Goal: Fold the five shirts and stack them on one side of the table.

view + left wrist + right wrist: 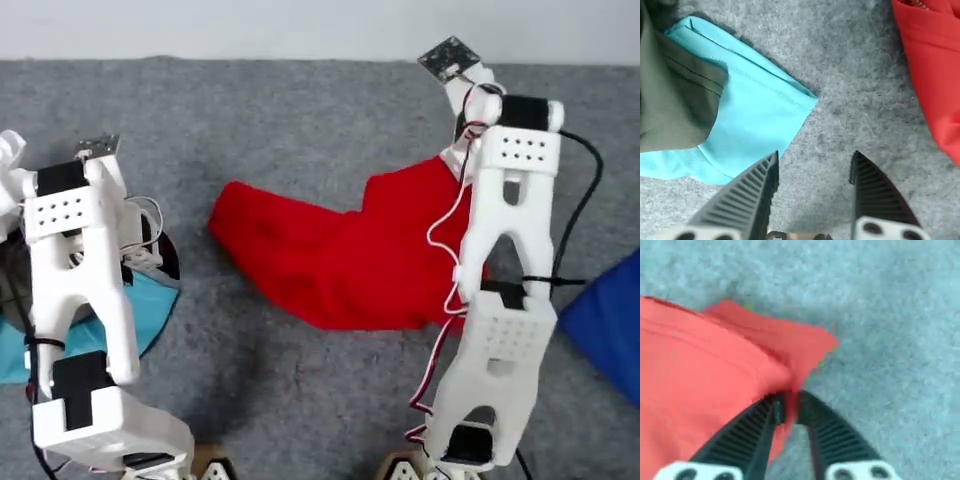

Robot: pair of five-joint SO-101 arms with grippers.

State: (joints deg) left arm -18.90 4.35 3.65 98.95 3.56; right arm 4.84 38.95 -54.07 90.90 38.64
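Red shirt (340,260) lies unfolded at frame centre, one edge pinched in my right jaws; my left jaws stand wide above the worktop (300,400). Turquoise shirt (155,305), lower left, looks folded; blue shirt (605,320), right edge, waits. Most folding is left, I judge.

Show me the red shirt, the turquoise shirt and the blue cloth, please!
red shirt (340,265): high view, middle of the spread fabric.
turquoise shirt (755,110): left wrist view, flat part near its corner.
blue cloth (612,325): high view, the part showing by the picture's right edge.
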